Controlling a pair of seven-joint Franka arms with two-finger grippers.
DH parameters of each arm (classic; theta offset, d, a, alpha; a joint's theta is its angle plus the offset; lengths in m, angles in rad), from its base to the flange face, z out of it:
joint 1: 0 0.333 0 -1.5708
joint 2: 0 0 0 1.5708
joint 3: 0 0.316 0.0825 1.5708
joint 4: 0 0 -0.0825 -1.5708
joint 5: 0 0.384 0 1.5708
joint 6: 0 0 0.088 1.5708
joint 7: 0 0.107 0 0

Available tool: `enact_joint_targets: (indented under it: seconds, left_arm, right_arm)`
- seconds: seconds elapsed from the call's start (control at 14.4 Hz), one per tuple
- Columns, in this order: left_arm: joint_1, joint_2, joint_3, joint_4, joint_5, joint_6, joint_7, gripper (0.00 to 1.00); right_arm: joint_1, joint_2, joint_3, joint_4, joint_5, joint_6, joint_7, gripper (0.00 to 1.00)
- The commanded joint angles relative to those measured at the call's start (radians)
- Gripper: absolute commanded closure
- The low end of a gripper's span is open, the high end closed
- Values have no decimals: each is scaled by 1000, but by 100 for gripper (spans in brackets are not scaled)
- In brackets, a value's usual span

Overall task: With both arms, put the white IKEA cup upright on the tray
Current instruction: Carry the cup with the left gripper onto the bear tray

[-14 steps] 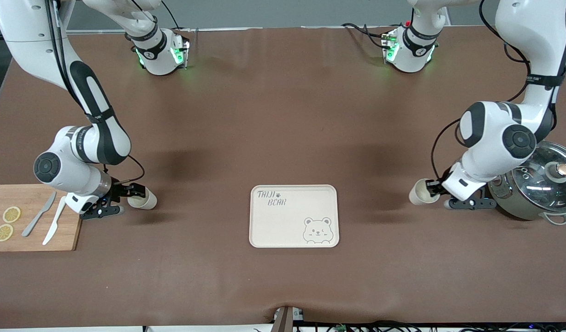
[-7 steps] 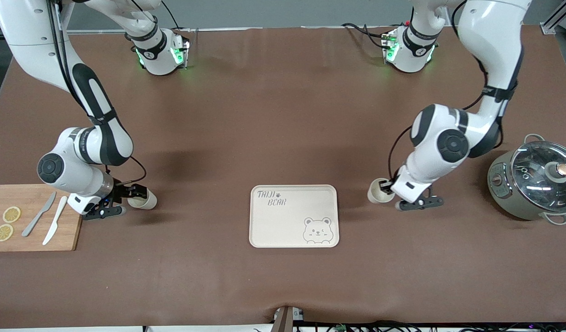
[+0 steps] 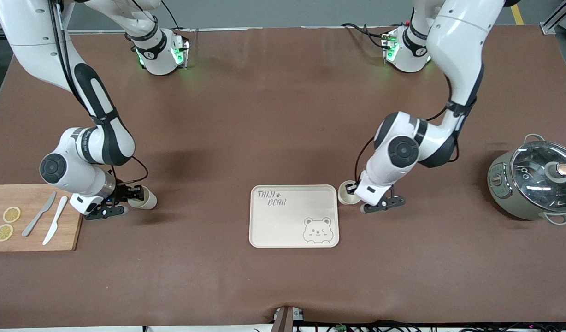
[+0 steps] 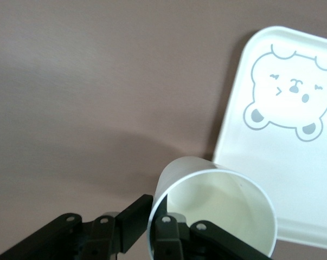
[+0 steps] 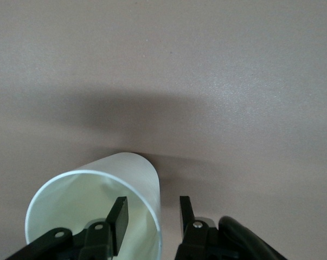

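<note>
The cream tray (image 3: 283, 221) with the bear drawing lies in the middle of the table, and its rim shows in the left wrist view (image 4: 231, 130). My left gripper (image 3: 354, 188) (image 4: 155, 208) is shut on the wall of a white cup (image 3: 346, 193) (image 4: 206, 200), one finger inside and one outside. It holds the cup mouth up just beside the tray's rim toward the left arm's end. A second white cup (image 3: 144, 198) (image 5: 87, 200) stands upright between the cutting board and the tray. My right gripper (image 3: 133, 193) (image 5: 152, 211) is open, its fingers straddling that cup's wall at the mouth.
A wooden cutting board (image 3: 34, 230) with two lemon slices, a grey knife and a white knife lies at the right arm's end. A grey pot with a glass lid (image 3: 536, 184) stands at the left arm's end.
My left arm has carried its cup from beside the pot across to the tray's edge. My right gripper has stayed at the standing cup, with hardly any shift.
</note>
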Motion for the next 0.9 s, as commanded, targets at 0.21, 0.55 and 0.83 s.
enact_joint_targets:
  seconds: [0.21, 0.55, 0.83]
  left_arm:
    - [-92, 138, 14, 179, 85, -15, -190, 100]
    - [-112, 149, 15, 188, 87, -14, -205, 100]
    - [-125, 150, 15, 187, 91, -14, -219, 100]
  right_arm:
    - [2, 1, -2, 9, 17, -6, -8, 87]
    - [10, 1, -2, 11, 8, -7, -12, 100]
    - [11, -5, -1, 78, 8, -140, -14, 100]
